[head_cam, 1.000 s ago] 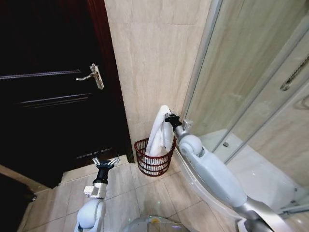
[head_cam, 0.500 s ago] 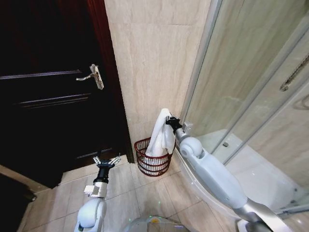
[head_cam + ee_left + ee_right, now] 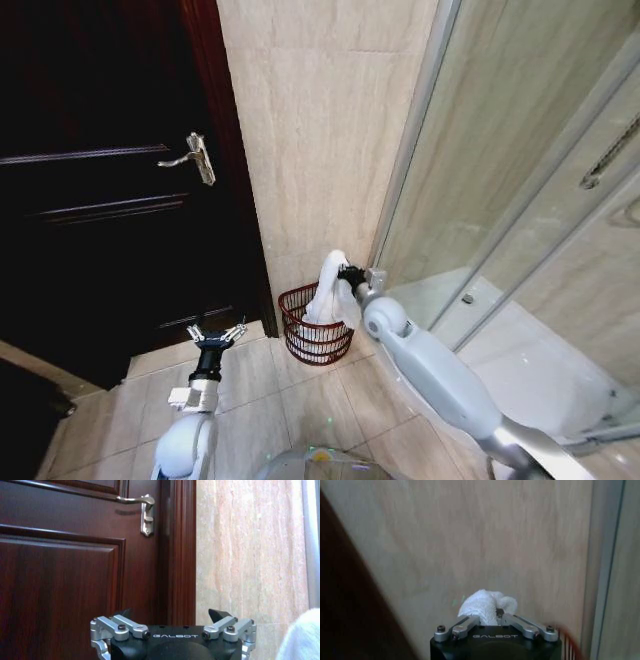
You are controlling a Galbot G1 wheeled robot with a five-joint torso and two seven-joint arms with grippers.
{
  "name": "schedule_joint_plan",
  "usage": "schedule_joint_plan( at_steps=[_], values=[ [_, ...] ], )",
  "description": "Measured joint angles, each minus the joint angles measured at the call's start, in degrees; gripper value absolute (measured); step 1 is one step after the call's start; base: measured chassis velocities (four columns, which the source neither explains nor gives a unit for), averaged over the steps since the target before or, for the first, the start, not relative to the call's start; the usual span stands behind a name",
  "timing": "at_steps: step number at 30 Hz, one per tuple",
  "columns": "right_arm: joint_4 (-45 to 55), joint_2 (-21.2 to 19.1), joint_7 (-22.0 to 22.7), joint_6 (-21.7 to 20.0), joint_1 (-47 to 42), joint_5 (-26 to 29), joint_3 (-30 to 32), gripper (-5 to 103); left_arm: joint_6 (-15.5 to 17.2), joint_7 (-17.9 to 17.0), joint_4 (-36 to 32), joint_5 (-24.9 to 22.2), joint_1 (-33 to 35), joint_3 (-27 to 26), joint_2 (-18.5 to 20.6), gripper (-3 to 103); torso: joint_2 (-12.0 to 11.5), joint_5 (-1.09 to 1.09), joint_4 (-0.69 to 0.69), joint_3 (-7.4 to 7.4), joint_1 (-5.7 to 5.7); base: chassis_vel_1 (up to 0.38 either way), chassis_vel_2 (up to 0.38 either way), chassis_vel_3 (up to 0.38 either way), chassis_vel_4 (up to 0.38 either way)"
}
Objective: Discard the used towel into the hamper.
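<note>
A white towel (image 3: 328,290) hangs from my right gripper (image 3: 347,273), which is shut on its upper end just above the hamper (image 3: 316,340). The towel's lower part sits inside this small round reddish-brown wire basket on the floor against the tiled wall. In the right wrist view the towel (image 3: 485,605) bunches between the fingers of my right gripper (image 3: 490,618), with a bit of the hamper's rim (image 3: 568,641) beside it. My left gripper (image 3: 214,335) is open, held low over the floor tiles left of the hamper, facing the door (image 3: 75,573); it is seen again in the left wrist view (image 3: 172,617).
A dark wooden door (image 3: 100,180) with a metal handle (image 3: 195,155) stands to the left. The glass shower enclosure (image 3: 520,200) and its raised base (image 3: 520,350) lie to the right. Beige floor tiles (image 3: 300,410) spread in front of the hamper.
My right gripper has come down with the towel, so more of the towel now lies inside the hamper. The left arm has barely moved.
</note>
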Motion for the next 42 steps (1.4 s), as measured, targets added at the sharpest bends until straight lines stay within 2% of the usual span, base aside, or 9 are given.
schedule_joint_plan(
  at_steps=[7,13,17,20,22,29,34,40,42],
  values=[
    [-6.09,1.47,2.26,-0.50,4.13,5.49,0.53,3,-0.31,-0.56,-1.12,0.24,1.22,-0.97,-0.32,100,0.00,0.02,0.02,0.02,0.01,0.000,0.000,0.000,0.000],
    [-9.37,2.11,8.76,-5.82,8.75,17.14,-0.51,3,-1.69,-0.63,-1.36,0.33,2.00,-1.79,-0.81,100,0.00,0.00,0.02,0.02,0.02,0.000,0.000,0.000,0.000],
    [-9.68,2.37,10.19,-6.16,10.01,19.01,-0.66,3,-2.23,-0.63,-1.50,0.02,2.44,-2.18,-0.80,100,0.01,0.01,0.02,0.02,0.02,0.000,0.000,0.000,0.000],
    [-9.53,2.35,8.30,-4.73,10.39,15.98,-1.01,3,-2.49,-0.63,-1.50,-0.15,2.46,-2.35,-0.78,100,0.01,0.01,0.01,0.03,0.02,0.000,0.000,0.000,0.000],
    [-8.60,2.12,6.21,-2.75,11.94,11.57,-1.82,3,-2.90,-0.62,-1.38,-0.41,2.40,-2.39,-0.77,100,0.01,0.01,0.00,0.03,0.02,0.000,0.000,0.000,0.000],
    [-4.66,3.13,5.17,0.01,17.20,6.41,-1.07,3,-2.96,-0.60,-0.18,-0.20,2.00,-1.57,-0.54,100,0.01,0.00,0.02,0.03,0.02,0.000,0.000,0.000,0.000],
    [-4.06,4.91,2.02,2.02,19.17,4.37,1.86,3,-1.92,-0.60,-0.53,0.78,1.83,-0.95,0.12,100,0.03,-0.02,0.01,0.02,0.02,0.000,0.000,0.000,0.000],
    [-15.83,9.21,-5.68,4.77,11.23,-1.50,2.97,3,-1.02,-0.69,-1.19,2.36,1.54,0.02,0.09,100,0.03,0.01,0.00,0.04,0.03,0.000,0.000,0.000,0.000],
    [-18.50,10.46,-6.73,5.59,9.22,-2.89,3.19,3,-0.99,-0.71,-1.44,2.68,1.58,0.33,-0.02,100,0.03,0.01,0.01,0.04,0.03,0.000,0.000,0.000,0.000]
  ],
)
